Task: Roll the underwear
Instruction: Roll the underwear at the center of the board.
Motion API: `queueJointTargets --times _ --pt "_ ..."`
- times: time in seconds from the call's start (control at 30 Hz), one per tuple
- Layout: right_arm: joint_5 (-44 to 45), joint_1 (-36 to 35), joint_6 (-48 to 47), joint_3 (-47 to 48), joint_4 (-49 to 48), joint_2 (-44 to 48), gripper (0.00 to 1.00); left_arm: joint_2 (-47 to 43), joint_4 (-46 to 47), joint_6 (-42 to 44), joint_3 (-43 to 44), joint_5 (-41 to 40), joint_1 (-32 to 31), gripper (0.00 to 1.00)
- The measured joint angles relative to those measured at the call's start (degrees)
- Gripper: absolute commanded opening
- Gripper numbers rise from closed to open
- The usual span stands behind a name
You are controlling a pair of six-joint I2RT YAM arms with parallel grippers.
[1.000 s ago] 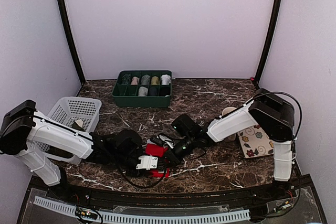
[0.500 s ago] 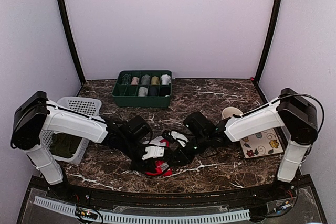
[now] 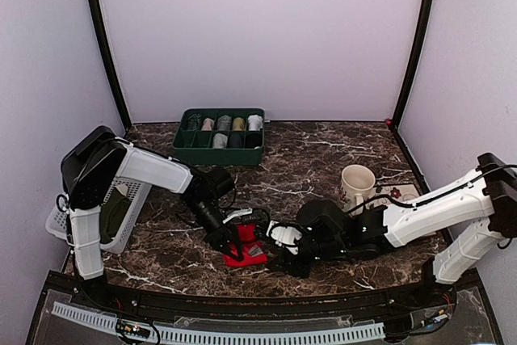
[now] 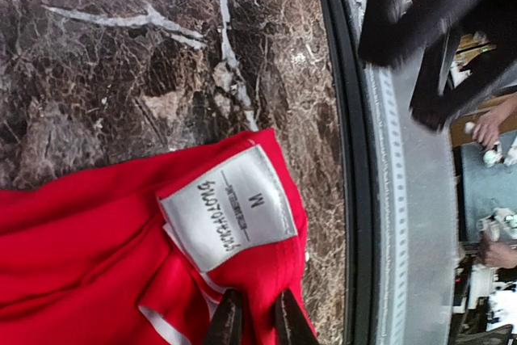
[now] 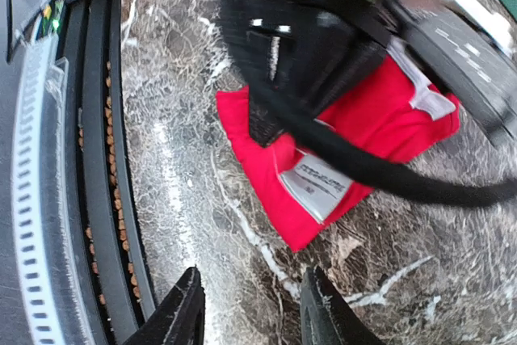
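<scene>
The underwear (image 3: 245, 248) is a bright red folded bundle lying on the marble near the table's front edge. Its white label (image 4: 229, 206) faces up. In the left wrist view my left gripper (image 4: 257, 322) is pinched on a fold of the red fabric just below that label. In the top view the left gripper (image 3: 233, 240) sits on the bundle's left side. My right gripper (image 5: 252, 313) stands open over bare marble, short of the underwear (image 5: 355, 139), with nothing between its fingers. From above, the right gripper (image 3: 284, 254) is just right of the bundle.
A green divided tray (image 3: 179, 148) of rolled garments stands at the back. A white basket (image 3: 129, 196) holding a dark olive garment (image 3: 114, 214) is at the left. A mug (image 3: 355, 183) and a floral mat (image 3: 404, 192) are at the right. The table's black front rail (image 5: 105, 199) is close by.
My right gripper has opened, let go of the underwear and drawn back to the right. My left gripper has narrowed onto the red fabric. Both arms have swung round.
</scene>
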State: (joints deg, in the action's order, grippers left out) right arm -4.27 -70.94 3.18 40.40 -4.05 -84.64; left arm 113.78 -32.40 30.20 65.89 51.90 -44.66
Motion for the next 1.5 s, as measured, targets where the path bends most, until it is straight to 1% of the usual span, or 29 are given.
queueJointTargets --times 0.13,0.23,0.47,0.57,0.6,0.63,0.73,0.77,0.87,0.93,1.0,1.1,1.23,1.3,1.5 --pt "3.58 -3.50 -5.01 3.19 -0.22 -4.48 0.40 2.49 -2.12 0.15 1.62 3.58 0.70 0.09" --pt "5.95 -4.68 -8.79 6.27 -1.25 -9.11 0.41 2.91 -2.62 0.24 1.68 4.74 1.05 0.09" --pt "9.70 -5.05 -14.97 7.76 -3.93 -14.29 0.42 3.04 -3.26 0.26 1.68 5.18 1.16 0.11" --pt "11.85 -5.09 -17.27 8.15 -4.98 -16.79 0.40 3.13 -3.26 0.24 1.68 5.31 1.20 0.12" --pt "12.15 -5.09 -17.75 8.33 -5.03 -17.35 0.38 3.15 -3.26 0.24 1.68 5.33 1.22 0.15" --pt "12.55 -5.09 -18.36 8.57 -5.14 -17.99 0.33 3.17 -3.26 0.24 1.68 5.35 1.27 0.17" --pt "13.35 -5.11 -19.78 9.20 -5.16 -18.91 0.06 3.17 -3.26 0.20 1.68 5.33 1.31 0.28" --pt "13.40 -5.09 -20.09 9.60 -4.76 -19.12 0.00 3.17 -3.28 0.09 1.68 5.33 1.33 0.33" --pt "13.20 -5.20 -20.57 10.99 -2.43 -19.28 0.00 3.02 -3.04 -0.44 1.36 5.38 1.79 0.47" --pt "12.52 -5.20 -20.09 12.33 -0.13 -19.30 0.00 2.21 -1.81 -1.31 0.22 5.60 2.62 0.54" --pt "11.45 -5.14 -19.06 13.64 1.97 -19.28 0.00 0.13 -0.09 -2.40 -1.79 5.42 3.43 0.56" --pt "8.00 -5.14 -15.89 16.17 6.51 -19.28 0.00 -4.94 2.64 -4.09 -5.29 2.54 5.97 0.58" --pt "1.05 -4.59 -10.45 19.65 12.96 -19.34 0.00 -14.47 7.96 -6.08 -9.62 -3.19 10.80 0.60" --pt "-3.87 -3.82 -7.23 22.29 16.46 -20.09 0.00 -19.69 11.13 -6.80 -11.58 -7.23 12.76 0.60" --pt "-16.98 0.52 -0.81 33.94 26.38 -28.11 0.00 -33.90 20.98 -8.59 -20.06 -18.56 13.64 0.63"
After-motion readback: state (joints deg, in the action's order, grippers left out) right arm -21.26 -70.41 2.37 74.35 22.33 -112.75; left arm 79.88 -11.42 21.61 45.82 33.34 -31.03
